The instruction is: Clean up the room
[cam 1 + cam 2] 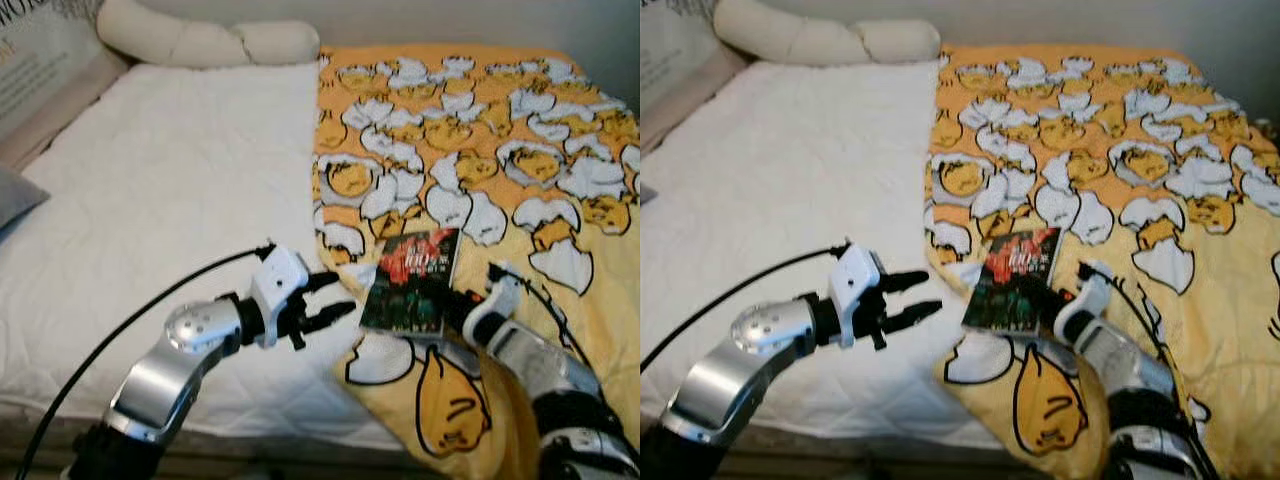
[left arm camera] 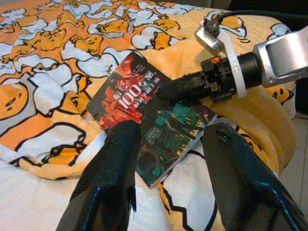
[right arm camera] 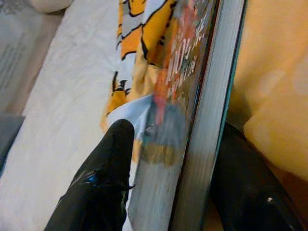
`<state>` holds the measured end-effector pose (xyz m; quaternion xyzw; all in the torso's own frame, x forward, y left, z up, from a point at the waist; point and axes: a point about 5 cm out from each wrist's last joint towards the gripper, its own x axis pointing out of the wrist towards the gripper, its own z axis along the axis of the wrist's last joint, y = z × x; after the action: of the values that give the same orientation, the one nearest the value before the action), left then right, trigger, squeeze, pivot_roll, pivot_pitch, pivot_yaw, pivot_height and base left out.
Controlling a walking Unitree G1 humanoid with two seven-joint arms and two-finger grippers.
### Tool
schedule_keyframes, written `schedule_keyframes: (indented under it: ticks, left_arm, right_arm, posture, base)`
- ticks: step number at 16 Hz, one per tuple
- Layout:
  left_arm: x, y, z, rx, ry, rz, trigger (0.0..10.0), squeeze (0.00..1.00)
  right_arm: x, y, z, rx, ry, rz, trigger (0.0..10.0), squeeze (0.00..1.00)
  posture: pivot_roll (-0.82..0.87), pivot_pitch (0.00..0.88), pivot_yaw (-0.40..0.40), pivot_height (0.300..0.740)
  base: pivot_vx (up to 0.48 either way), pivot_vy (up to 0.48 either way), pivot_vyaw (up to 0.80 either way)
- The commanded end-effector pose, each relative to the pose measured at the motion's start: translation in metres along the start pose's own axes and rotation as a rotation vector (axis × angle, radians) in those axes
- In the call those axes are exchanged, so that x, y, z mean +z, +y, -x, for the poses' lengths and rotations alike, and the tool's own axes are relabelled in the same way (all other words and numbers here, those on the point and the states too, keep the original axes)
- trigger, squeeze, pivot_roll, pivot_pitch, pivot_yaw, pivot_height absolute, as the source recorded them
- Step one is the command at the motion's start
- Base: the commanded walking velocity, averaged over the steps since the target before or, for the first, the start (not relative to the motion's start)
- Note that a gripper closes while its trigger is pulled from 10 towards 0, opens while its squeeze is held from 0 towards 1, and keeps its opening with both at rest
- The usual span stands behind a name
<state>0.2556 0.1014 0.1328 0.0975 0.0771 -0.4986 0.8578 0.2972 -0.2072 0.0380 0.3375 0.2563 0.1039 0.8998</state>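
A book (image 1: pixel 412 283) with a dark red and green cover lies on the yellow egg-print blanket (image 1: pixel 500 130), near the blanket's left edge. My right gripper (image 1: pixel 462 305) reaches it from the near right. In the right wrist view one finger (image 3: pixel 108 168) is held clear above the cover and the other (image 3: pixel 245 183) sits under the book (image 3: pixel 204 110), so the gripper is still open around it. My left gripper (image 1: pixel 340 296) hovers open over the white sheet just left of the book, and its fingers (image 2: pixel 115 163) frame the book (image 2: pixel 144 120) and the right gripper (image 2: pixel 192 86).
The white quilted mattress (image 1: pixel 170 180) covers the left half of the bed. A long cream pillow (image 1: pixel 200 40) lies along the far edge. A grey cushion corner (image 1: pixel 15 195) pokes in at the left. The bed's near edge runs under my arms.
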Motion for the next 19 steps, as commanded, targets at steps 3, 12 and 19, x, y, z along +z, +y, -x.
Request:
schedule_keyframes:
  ticks: [3, 12, 19]
  left_arm:
    - [-0.001, 0.002, 0.002, 0.011, 0.011, -0.014, 10.0, 0.00]
    - [-0.001, 0.003, 0.002, 0.011, 0.012, -0.016, 10.0, 0.00]
    - [0.002, 0.010, 0.001, 0.042, -0.012, -0.013, 10.0, 0.00]
  right_arm:
    - [0.000, 0.008, -0.007, 0.013, -0.023, -0.013, 0.0, 0.00]
    - [0.008, 0.004, -0.002, 0.064, -0.066, 0.020, 0.0, 0.00]
    - [0.052, 0.032, 0.020, 0.407, -0.319, -0.103, 0.0, 0.00]
  posture:
    - [0.04, 0.000, 0.001, 0.740]
    - [0.03, 0.000, 0.008, 0.740]
    - [0.03, 0.000, 0.019, 0.740]
  base:
    - [0.000, 0.000, 0.00]
    - [0.000, 0.000, 0.00]
    - [0.000, 0.000, 0.00]
